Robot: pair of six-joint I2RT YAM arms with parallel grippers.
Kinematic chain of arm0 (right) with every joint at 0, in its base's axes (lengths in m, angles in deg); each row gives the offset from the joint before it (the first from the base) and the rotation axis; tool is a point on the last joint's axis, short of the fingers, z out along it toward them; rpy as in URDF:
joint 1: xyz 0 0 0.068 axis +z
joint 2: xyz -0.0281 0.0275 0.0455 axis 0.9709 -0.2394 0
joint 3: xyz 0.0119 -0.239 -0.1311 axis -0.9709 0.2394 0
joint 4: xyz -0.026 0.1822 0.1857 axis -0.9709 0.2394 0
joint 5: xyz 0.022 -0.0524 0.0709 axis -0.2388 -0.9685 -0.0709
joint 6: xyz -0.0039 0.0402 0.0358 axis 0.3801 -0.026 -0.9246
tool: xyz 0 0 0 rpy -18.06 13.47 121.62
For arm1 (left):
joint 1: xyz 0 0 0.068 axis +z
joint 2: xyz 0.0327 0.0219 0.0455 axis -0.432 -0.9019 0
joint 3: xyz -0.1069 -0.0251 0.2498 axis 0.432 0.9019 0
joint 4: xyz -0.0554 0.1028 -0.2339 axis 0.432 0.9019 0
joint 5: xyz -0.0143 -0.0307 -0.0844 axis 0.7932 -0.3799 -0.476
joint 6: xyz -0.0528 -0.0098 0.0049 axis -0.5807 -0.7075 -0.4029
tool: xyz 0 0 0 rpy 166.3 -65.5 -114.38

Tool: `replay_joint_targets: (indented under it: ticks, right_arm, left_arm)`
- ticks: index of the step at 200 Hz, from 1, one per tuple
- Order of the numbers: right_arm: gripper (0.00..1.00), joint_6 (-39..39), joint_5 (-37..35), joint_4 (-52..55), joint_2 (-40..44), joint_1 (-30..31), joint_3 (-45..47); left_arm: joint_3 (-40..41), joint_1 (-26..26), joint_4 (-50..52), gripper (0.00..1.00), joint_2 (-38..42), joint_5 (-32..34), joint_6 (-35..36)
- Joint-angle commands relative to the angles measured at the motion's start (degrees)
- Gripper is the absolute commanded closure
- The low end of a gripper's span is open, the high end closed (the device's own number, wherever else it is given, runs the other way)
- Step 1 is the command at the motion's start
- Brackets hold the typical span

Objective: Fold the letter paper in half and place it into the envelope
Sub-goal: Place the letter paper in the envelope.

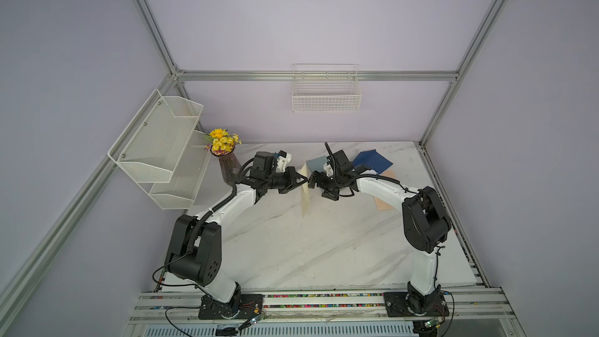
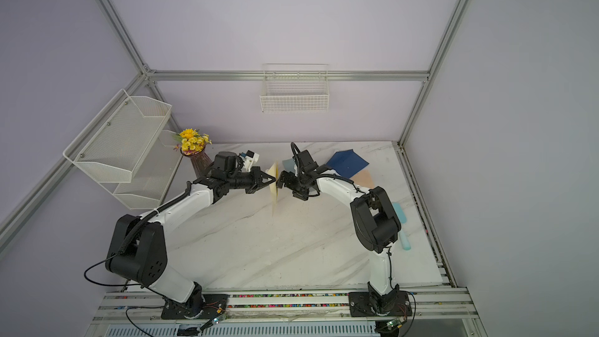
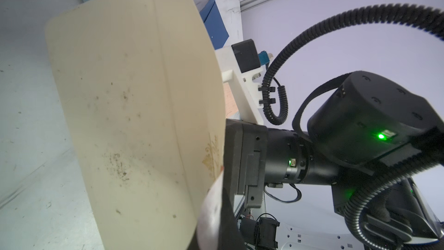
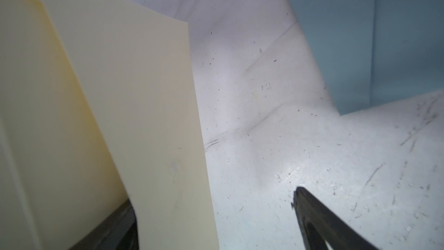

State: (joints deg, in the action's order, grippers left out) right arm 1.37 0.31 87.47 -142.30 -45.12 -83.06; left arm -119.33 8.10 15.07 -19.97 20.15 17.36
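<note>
While the left end effector (image 1: pixel 303 180) clamps its edge, the cream sheet (image 1: pixel 305 201) stands upright near the bench's (image 1: pixel 291 248) middle, creased, dirt-speckled, bearing a gold ornament (image 3: pixel 212 157); the right end effector (image 1: pixel 312 180) gapes wide beside it.

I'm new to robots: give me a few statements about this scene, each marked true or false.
1. The left tool grips the cream sheet, which stands upright. True.
2. The right tool is clamped on it too. False: its jaws stand open beside the sheet.
3. The flowers are red. False: they are yellow.
4. A dark blue sheet lies toward the far side of the table. True.
</note>
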Motion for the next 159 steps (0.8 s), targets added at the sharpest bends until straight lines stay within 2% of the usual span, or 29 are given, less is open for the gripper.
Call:
replay_joint_targets:
  ticks: [1,82,159]
  right_arm:
    - [0.04,0.97,0.52,0.78,-0.38,-0.66,-1.72]
    - [0.03,2.14,0.24,4.15,10.85,-2.97,3.08]
    - [0.03,3.98,-1.34,5.80,10.50,-3.34,5.08]
  left_arm:
    - [-0.39,-0.16,-3.01,1.00,1.51,-2.47,-0.02]
    - [3.48,0.01,-7.18,1.00,-0.37,-1.36,-0.33]
    - [7.66,0.06,-11.35,1.00,-3.77,-1.88,-0.24]
